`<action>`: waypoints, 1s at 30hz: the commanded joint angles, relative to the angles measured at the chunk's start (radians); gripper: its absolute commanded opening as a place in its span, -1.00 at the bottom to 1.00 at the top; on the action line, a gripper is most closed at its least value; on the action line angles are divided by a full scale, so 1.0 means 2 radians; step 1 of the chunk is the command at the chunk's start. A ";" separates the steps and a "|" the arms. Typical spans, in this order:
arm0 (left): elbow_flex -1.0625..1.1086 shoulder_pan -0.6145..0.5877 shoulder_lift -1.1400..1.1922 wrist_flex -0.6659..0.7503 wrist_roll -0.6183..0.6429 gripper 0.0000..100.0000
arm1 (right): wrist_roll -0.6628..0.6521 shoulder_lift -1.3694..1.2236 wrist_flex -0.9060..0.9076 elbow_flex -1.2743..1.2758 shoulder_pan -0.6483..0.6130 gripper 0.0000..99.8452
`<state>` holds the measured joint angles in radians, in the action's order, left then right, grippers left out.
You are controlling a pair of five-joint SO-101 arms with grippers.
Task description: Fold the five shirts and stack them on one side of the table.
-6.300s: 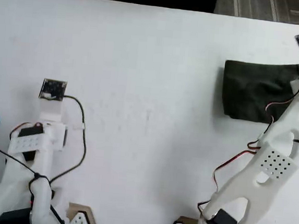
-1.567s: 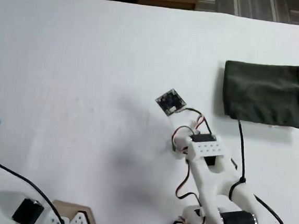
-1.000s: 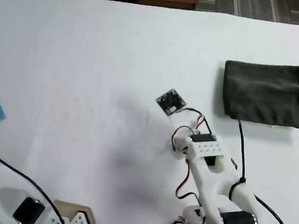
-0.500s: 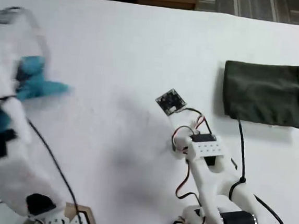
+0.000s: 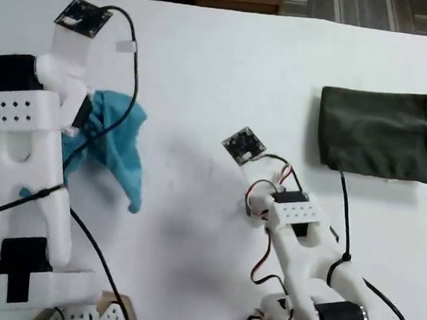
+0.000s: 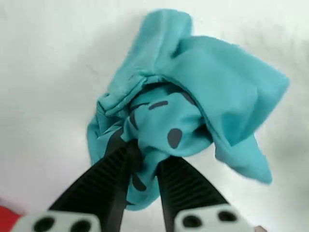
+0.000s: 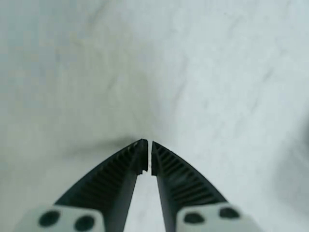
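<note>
A crumpled teal shirt (image 5: 113, 147) hangs bunched from my left gripper (image 6: 145, 157), whose black fingers are shut on its cloth above the table's left side. In the high view the left arm (image 5: 27, 151) stands tall over that side with the teal shirt draped beside it. A dark green shirt (image 5: 380, 133), folded into a rectangle, lies at the right of the table. My right gripper (image 7: 148, 157) is shut with nothing in it, over bare white table. The right arm (image 5: 294, 227) rests near the table's middle front.
The white table (image 5: 206, 69) spreads bare between the two arms. Dark furniture runs along the far edge. The arms' bases (image 5: 110, 316) sit at the near edge.
The left arm swung in from the left edge carrying the teal shirt up and toward the table's middle. The right arm and the green shirt have stayed still over the last second.
</note>
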<state>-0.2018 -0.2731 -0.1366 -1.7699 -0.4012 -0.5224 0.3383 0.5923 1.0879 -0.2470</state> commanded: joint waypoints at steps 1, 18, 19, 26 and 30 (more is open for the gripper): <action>0.023 0.006 -0.025 -0.007 0.003 -0.70 | 0.003 0.018 -0.009 -0.002 -0.003 -0.95; 0.138 -0.153 -0.024 0.068 0.001 -0.59 | 0.003 0.018 -0.009 -0.001 -0.003 -0.95; 0.158 -0.163 -0.024 0.085 0.001 -0.59 | 0.003 0.018 -0.009 -0.001 -0.003 -0.95; 0.287 -0.179 -0.024 0.221 0.009 -0.59 | 0.003 0.018 -0.009 -0.001 -0.003 -0.95; 0.331 -0.194 -0.024 0.300 0.046 -0.59 | 0.003 0.018 -0.009 -0.001 -0.003 -0.95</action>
<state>0.4258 -0.6322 -0.1488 -1.2727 -0.3491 -0.5224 0.3383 0.5923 1.0909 -0.2470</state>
